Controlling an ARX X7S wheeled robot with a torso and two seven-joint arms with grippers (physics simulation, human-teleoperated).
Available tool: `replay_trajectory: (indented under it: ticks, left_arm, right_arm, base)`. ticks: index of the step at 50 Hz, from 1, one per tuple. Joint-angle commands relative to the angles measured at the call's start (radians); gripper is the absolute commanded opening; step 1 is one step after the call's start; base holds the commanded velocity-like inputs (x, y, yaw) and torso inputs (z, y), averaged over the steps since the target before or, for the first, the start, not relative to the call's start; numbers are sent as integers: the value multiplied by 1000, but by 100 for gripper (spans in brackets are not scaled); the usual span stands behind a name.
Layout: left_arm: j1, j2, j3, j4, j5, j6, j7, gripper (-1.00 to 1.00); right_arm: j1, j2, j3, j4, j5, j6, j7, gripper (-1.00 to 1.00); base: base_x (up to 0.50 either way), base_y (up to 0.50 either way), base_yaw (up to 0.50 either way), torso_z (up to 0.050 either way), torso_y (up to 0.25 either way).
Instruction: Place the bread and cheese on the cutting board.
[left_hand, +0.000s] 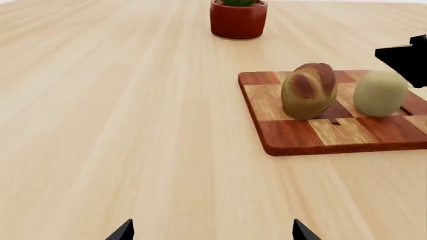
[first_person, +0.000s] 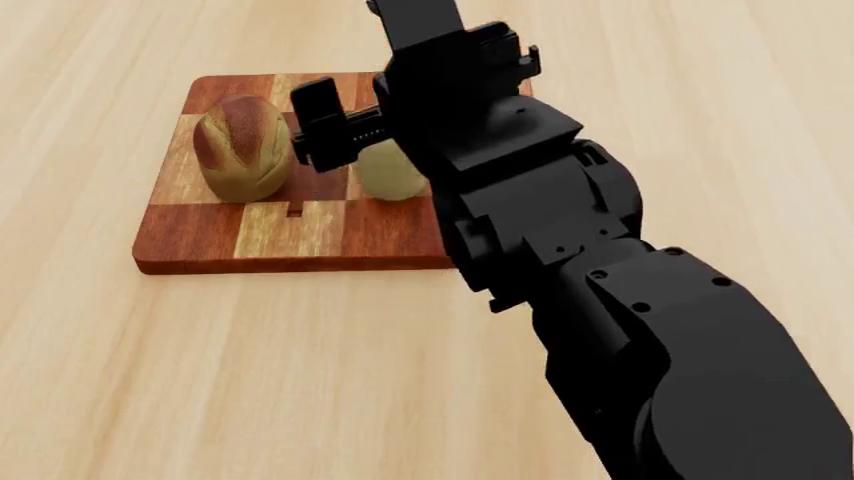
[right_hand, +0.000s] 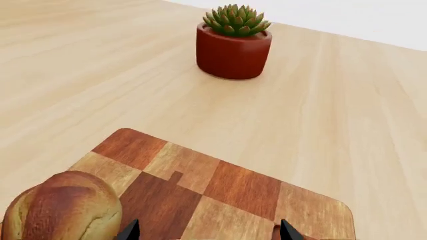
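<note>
Both foods sit on the cutting board (first_person: 287, 240), so the placing itself looks essentially done. In the head view the board lies in the upper left of the frame on the pale wooden tabletop (first_person: 200, 380). The bread (first_person: 244, 147) stands on the board's left part, and the cheese (first_person: 387, 175) rests just to its right, partly hidden behind the dark right arm (first_person: 561, 230) that reaches in from the lower right.

The left wrist view shows the pair more clearly at the right of the frame: the streaked loaf and the pale yellow-green lump stand side by side on the checkered squares, close but not clearly touching, and both well inside the board's edges.

The right end effector (first_person: 350, 125) hangs over the board near the cheese. In the right wrist view its two fingertips (right_hand: 129, 231) show at the bottom edge, spread apart with only board between them, so it appears to be open and holding nothing. The left end effector (left_hand: 212, 231) hovers over bare tabletop, well clear of the board, its tips likewise wide apart and empty.

A red pot with a succulent (right_hand: 234, 44) stands beyond the board, untouched.

What seems left is only to draw the right arm clear without knocking the cheese.
</note>
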Motion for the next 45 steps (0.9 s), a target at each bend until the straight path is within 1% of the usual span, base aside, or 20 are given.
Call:
replay_trajectory:
  ticks: [1,4,7,8,9,10,13,14,18,21,26,28,30,31,34,35,37,39,41,45]
  left_arm:
    - [-39,4,20,10,-22,-7,-3,100]
    - [-64,-4,43,3,-34,-3,-20,100]
    - [-79,-15,56,0,-12,-1,-12,100]
    - [-82,-16,59,0,-7,-1,-13,100]
    - [-93,-18,72,-7,-3,0,-14,100]
    - [-101,-20,81,-11,-2,2,-16,100]
    - [-151,-29,127,-37,-15,5,-42,100]
    - [-156,-31,133,-40,-18,5,-47,100]
    - [-164,-33,146,-5,38,16,-13,100]
    - [-198,-44,163,-1,51,26,-6,100]
    - [-266,-72,206,-5,0,25,-45,100]
    - [-260,-75,229,17,82,31,-8,100]
    - [-280,-69,230,-13,4,33,-50,100]
    - [-288,-78,234,-4,-17,30,-66,100]
    - [-272,-80,232,11,-33,26,-63,100]
    - [-257,-80,220,17,-76,28,-79,100]
    - [-241,-86,199,35,-110,31,-102,100]
    - [-231,-87,187,48,-88,28,-81,100]
    - [-227,-93,177,52,-121,34,-92,100]
    - [-176,-91,142,63,-183,41,-137,100]
  right_arm:
    - [69,80,51,-228,15,29,85,100]
    - [86,186,75,-434,37,34,198,100]
    - [77,328,98,-697,59,29,342,100]
    - [76,340,99,-718,62,30,354,100]
    - [75,416,108,-848,69,28,429,100]
    - [76,446,112,-899,77,34,458,100]
    - [84,595,142,-1138,106,30,588,100]
    - [87,616,146,-1168,109,30,606,100]
    - [123,816,182,-1407,190,63,706,100]
    - [150,912,209,-1497,245,77,731,100]
    - [211,1056,242,-1617,338,135,748,100]
    - [238,1103,255,-1639,366,163,744,100]
    - [265,1144,266,-1658,394,195,738,100]
    - [291,1169,262,-1676,402,261,713,100]
    - [308,1225,277,-1699,423,276,704,100]
    - [309,1252,282,-1704,433,273,689,100]
    - [325,1283,289,-1709,449,304,674,100]
    - [339,1310,295,-1706,475,337,669,100]
    - [361,1332,309,-1699,517,360,669,100]
    - [408,1320,333,-1648,541,418,654,100]
  base:
    - [0,0,0,0,0]
    - [0,0,0,0,0]
    - [0,0,0,0,0]
    - [0,0,0,0,0]
    - [0,0,0,0,0]
    - [0,0,0,0,0]
    - [0,0,-1,0,0]
    - [0,0,0,0,0]
    - [0,0,-1,0,0]
    - [0,0,0,0,0]
    - [0,0,0,0,0]
    - [0,0,0,0,0]
    - [0,0,0,0,0]
    - [0,0,0,0,0]
    - [0,0,0,0,0]
    - [0,0,0,0,0]
    - [0,0,0,0,0]
    - [0,0,0,0,0]
    - [0,0,2,0,0]
    - [0,0,1,0,0]
